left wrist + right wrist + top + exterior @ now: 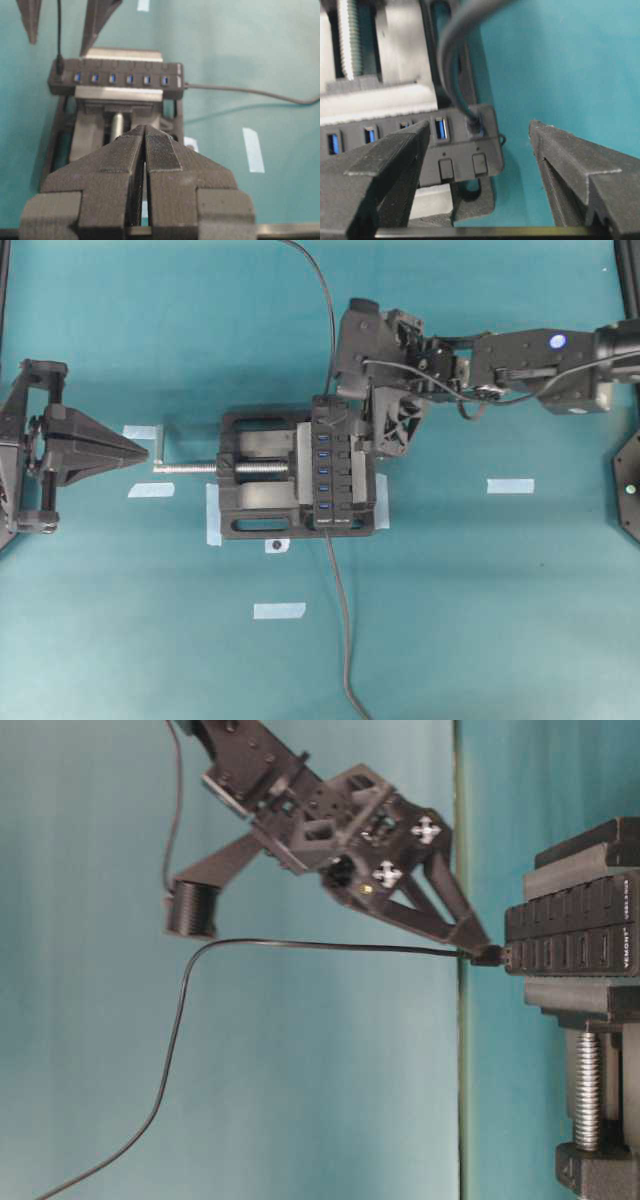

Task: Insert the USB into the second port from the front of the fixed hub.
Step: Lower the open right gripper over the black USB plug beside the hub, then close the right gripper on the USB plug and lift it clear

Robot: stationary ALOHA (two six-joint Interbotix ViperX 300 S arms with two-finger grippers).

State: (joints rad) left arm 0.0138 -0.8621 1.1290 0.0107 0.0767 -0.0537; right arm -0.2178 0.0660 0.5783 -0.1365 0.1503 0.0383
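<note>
Resting left gripper [140, 451]: far left, fingers pressed together, holding nothing.
Vise [250, 510]: centre of table, clamping the fixed hub [330, 480].
USB [476, 125]: plugged into the hub's upper end; it looks like the end slot.
Right gripper [479, 129]: fingers wide apart, straddling the plug without touching it.
Progress: insertion looks done; whether it is the second port is doubtful.
</note>
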